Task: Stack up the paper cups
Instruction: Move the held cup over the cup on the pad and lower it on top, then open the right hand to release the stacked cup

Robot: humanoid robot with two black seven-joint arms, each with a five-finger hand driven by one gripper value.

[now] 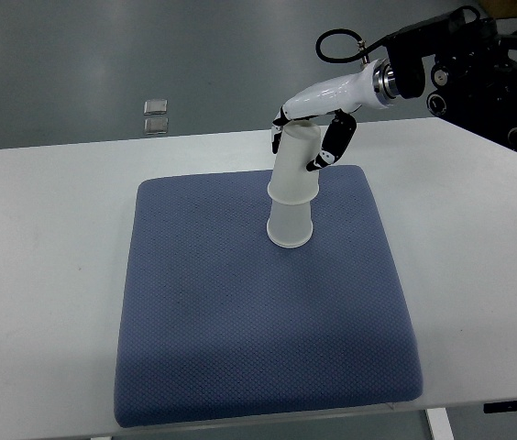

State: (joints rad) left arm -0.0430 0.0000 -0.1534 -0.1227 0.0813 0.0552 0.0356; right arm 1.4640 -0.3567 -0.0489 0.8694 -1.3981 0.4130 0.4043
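Two white paper cups stand upside down on the blue mat [240,339], one nested over the other. The lower cup [290,227] rests on the mat near its far middle. The upper cup [296,165] sits over it, tilted slightly. My right hand [306,139] comes in from the top right and is at the top of the upper cup. Its black-tipped fingers [335,144] are curled around both sides of the cup. The left arm is not in view.
The mat lies on a white table [48,275]. Two small square metal pieces [156,115] lie on the grey floor beyond the table's far edge. The robot's black arm joint [488,73] is at the top right.
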